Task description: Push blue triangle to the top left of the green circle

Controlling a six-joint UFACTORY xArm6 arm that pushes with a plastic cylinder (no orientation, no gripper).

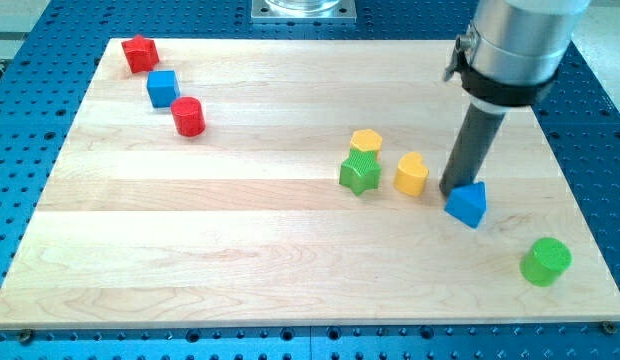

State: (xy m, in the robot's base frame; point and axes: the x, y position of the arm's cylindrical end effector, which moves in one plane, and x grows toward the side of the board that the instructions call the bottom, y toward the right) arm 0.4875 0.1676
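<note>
The blue triangle lies on the wooden board toward the view's right. The green circle stands near the board's bottom right corner, to the lower right of the blue triangle. My tip is down on the board, touching or almost touching the blue triangle's upper left side. The dark rod rises from it to the silver arm at the view's top right.
A yellow heart, a green star and a yellow hexagon cluster just left of my tip. A red star, a blue cube and a red cylinder sit at the top left. The board's right edge is close.
</note>
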